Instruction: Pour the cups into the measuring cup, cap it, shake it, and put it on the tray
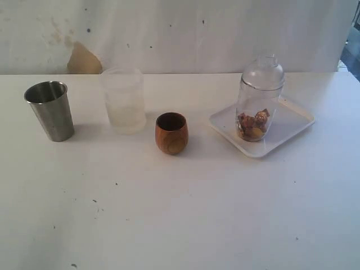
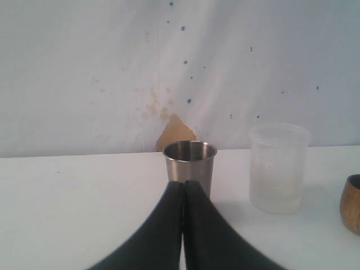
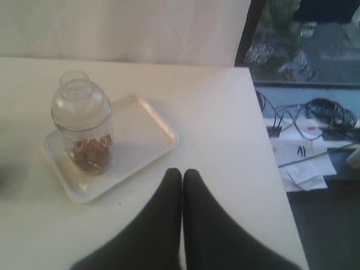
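The capped measuring cup (image 1: 260,107) stands upright on the tray (image 1: 295,121), on the right arm's side of the desk (image 1: 180,214), so that arm is nearer. The left tool (image 2: 184,183) and the right tool (image 3: 182,171) are pinched closed on nothing.

Shows white on the table (image 1: 169,225), flecked with dark specks. Silver-grey on the steel tumbler (image 1: 50,109), warm grained brown on the wooden cup (image 1: 171,133), milky white on the frosted cup (image 1: 124,101). White on the tray (image 1: 292,121); clear on the capped tumbler (image 1: 259,95), with brown and yellow bits (image 1: 253,125) inside. Off-white on the wall (image 1: 197,34), with a tan stain (image 1: 83,61). Black on the left gripper (image 2: 184,185) and right gripper (image 3: 181,173).
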Robot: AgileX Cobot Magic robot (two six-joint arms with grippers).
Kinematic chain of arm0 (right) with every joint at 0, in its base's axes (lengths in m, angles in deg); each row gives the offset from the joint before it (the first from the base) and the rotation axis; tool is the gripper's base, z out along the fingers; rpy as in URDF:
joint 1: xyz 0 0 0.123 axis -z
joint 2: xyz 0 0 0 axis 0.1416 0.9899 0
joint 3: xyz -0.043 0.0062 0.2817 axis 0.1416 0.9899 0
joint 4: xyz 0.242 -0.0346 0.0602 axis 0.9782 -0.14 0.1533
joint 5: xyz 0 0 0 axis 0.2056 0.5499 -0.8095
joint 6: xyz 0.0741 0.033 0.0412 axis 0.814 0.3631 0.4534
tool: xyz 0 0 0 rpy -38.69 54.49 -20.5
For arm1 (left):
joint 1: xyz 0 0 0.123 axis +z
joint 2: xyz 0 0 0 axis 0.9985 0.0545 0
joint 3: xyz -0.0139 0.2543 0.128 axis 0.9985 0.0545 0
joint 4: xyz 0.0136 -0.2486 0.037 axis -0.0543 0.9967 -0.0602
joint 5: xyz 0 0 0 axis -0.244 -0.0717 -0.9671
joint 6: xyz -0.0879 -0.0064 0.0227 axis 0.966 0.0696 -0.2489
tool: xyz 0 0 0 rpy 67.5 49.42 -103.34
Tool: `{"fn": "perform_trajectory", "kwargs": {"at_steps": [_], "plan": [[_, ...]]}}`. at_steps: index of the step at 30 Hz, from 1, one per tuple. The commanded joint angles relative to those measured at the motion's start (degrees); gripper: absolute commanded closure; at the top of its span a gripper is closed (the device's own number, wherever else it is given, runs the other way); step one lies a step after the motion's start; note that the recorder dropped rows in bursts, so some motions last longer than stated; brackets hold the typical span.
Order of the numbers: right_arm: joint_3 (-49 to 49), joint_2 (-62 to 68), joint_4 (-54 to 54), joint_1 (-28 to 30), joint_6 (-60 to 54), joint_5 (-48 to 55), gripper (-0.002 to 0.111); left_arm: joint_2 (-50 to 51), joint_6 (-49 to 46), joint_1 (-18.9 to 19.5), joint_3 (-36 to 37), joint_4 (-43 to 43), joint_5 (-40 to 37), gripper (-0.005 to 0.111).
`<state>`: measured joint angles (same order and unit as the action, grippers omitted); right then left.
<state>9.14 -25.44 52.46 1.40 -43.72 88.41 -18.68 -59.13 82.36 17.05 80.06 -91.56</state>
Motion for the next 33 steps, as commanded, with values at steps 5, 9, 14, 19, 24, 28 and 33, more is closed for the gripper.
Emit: {"fn": "perform_trajectory", "kwargs": {"at_steps": [5, 9, 14, 19, 24, 28, 33], "plan": [[6.4, -22.9, -0.4, 0.2, -0.8, 1.4, 0.108, -0.2, 0.1, -0.2, 0.3, 0.5, 0.3, 0.106], [10.7, -33.9, -0.4, -1.5, -0.4, 2.5, 0.108, -0.2, 0.1, -0.2, 0.3, 0.5, 0.3, 0.106], [15.9, -45.7, -0.4, -3.8, -0.3, 5.7, 0.108, -0.2, 0.1, -0.2, 0.3, 0.5, 0.3, 0.106], [19.4, -48.0, -3.2, -3.8, -1.0, 12.4, 0.108, -0.2, 0.1, -0.2, 0.3, 0.5, 0.2, 0.106], [25.3, -48.0, -3.5, -4.5, -0.3, 4.1, 0.108, -0.2, 0.1, -0.2, 0.3, 0.5, 0.3, 0.106], [39.4, -48.0, -3.1, -4.9, 1.5, -19.3, 0.108, -0.2, 0.1, -0.2, 0.3, 0.5, 0.3, 0.106], [53.2, -48.0, -3.0, -4.9, 6.2, -30.8, 0.108, -0.2, 0.1, -0.2, 0.3, 0.5, 0.3, 0.106]]}}
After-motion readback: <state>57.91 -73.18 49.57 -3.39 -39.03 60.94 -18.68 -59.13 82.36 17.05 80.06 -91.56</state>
